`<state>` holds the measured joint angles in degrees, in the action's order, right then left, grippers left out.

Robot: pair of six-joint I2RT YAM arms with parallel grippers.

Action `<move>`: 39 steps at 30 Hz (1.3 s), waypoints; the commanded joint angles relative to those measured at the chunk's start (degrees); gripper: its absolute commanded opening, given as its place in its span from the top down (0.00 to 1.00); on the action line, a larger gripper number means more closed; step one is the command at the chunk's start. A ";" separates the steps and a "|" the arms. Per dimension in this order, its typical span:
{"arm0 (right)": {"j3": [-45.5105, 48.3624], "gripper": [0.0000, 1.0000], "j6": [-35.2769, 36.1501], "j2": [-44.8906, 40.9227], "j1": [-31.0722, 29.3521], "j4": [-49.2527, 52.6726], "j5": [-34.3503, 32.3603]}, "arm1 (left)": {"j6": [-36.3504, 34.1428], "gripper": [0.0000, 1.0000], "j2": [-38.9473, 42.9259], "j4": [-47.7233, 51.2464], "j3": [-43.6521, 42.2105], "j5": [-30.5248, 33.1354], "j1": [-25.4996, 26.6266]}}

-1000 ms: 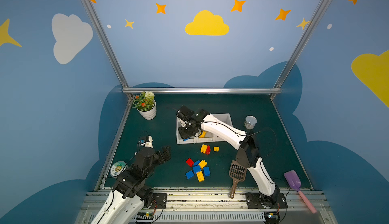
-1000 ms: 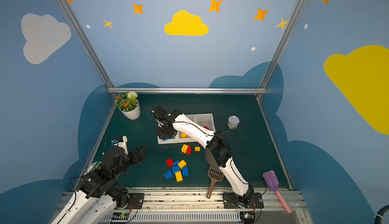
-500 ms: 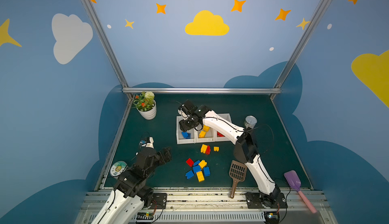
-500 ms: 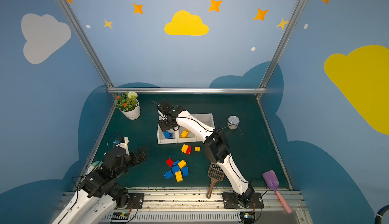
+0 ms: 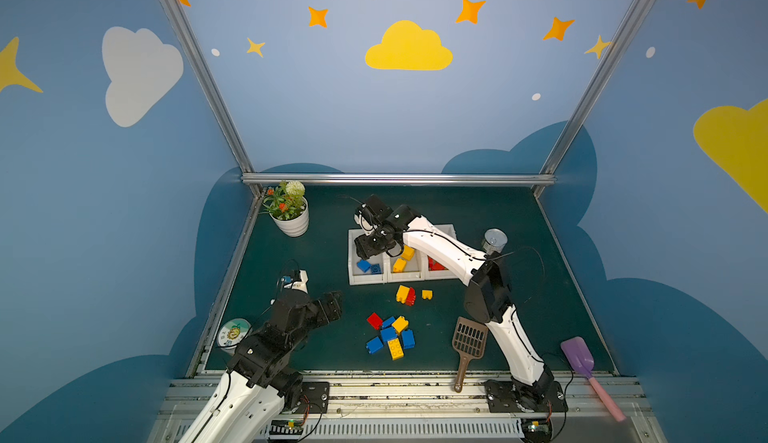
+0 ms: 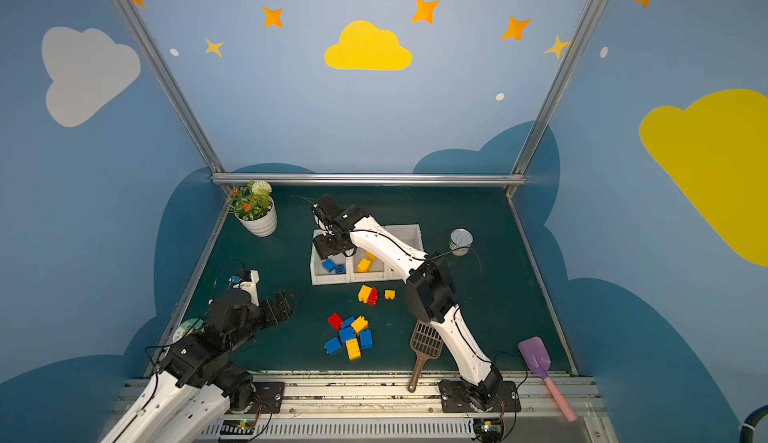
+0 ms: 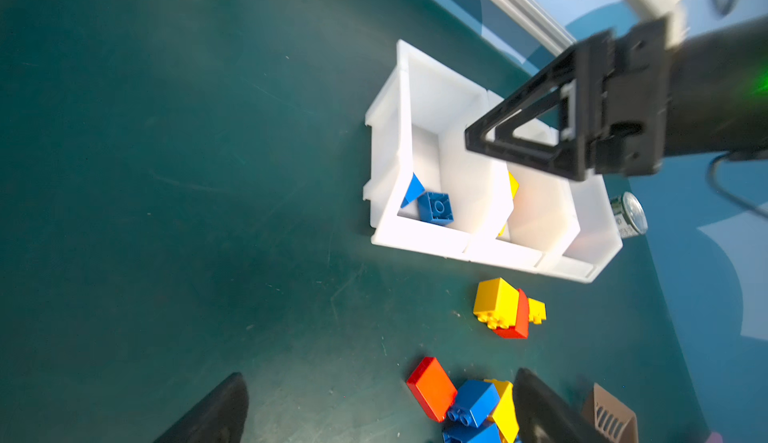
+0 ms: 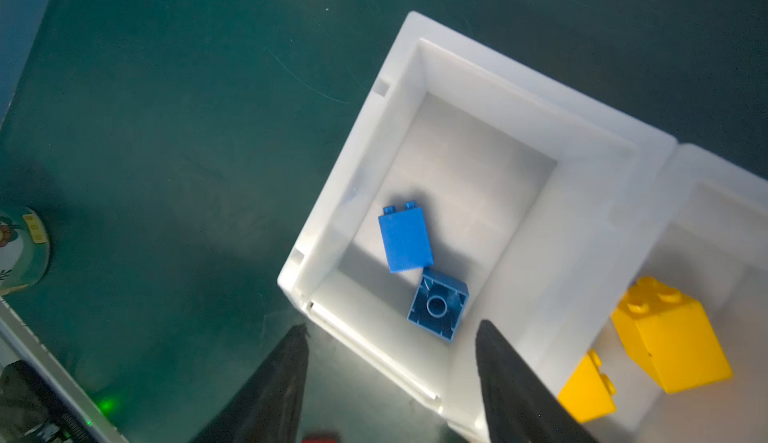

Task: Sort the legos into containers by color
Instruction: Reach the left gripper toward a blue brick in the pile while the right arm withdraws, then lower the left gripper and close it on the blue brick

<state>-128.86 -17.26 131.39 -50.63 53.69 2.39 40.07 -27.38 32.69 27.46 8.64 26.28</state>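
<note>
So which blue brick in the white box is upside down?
The blue brick nearer the yellow bricks: its hollow underside with the round tube faces up. The other blue brick lies on its side, studs sideways.

The blue brick (image 8: 407,239) looks glossy plastic, the bin (image 8: 519,83) smooth plastic, tabletop (image 8: 166,108) matt.

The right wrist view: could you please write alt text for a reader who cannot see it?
Two blue bricks lie in a white bin on a green table. The right tool hangs open and empty above the bin; the neighbouring bin holds two yellow bricks.
</note>
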 commanded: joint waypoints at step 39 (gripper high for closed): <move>62.11 0.38 -19.32 -50.47 9.41 -3.57 -4.24 | -26.09 0.56 -51.73 -9.78 17.09 -16.72 19.86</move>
<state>-67.05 -36.18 81.65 -41.54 49.93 -1.48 15.42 -78.22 23.24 43.48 -7.14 46.04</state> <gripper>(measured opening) 0.620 0.445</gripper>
